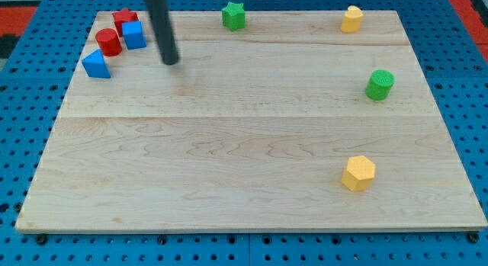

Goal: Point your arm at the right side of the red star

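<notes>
The red star point(124, 18) sits at the top left of the wooden board point(244, 167), partly behind a blue cube point(134, 35). A red cylinder point(108, 42) stands just left of the cube, and a blue triangle point(95, 64) lies below them. My rod comes down from the view's top, and my tip point(171, 61) rests on the board to the right of this cluster. The tip is about a block's width right of the blue cube and below-right of the red star, touching no block.
A green star point(234, 16) sits at the top middle. A yellow block point(351, 19) is at the top right. A green cylinder point(380, 84) stands at the right. A yellow hexagon point(358, 173) lies at the lower right. Blue pegboard surrounds the board.
</notes>
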You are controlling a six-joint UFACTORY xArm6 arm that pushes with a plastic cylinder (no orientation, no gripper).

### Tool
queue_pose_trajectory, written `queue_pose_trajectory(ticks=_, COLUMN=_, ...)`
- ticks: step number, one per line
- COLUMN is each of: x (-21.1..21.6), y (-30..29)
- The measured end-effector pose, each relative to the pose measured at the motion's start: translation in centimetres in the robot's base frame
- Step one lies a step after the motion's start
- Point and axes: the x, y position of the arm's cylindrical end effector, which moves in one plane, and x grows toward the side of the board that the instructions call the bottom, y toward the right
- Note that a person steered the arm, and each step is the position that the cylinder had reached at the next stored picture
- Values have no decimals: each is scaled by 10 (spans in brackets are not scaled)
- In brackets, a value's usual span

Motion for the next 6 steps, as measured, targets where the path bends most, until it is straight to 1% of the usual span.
queue_pose_trajectory(ticks=1, x=0, y=15)
queue_pose_trajectory(ticks=2, x=-3, y=14)
queue_pose_trajectory(ticks=3, x=-57, y=4)
queue_pose_trajectory(ticks=4, x=-98, y=-19)
queue_pose_trajectory(ticks=5, x=-129, y=-73)
queue_pose_trajectory(ticks=6, x=-130, y=-101)
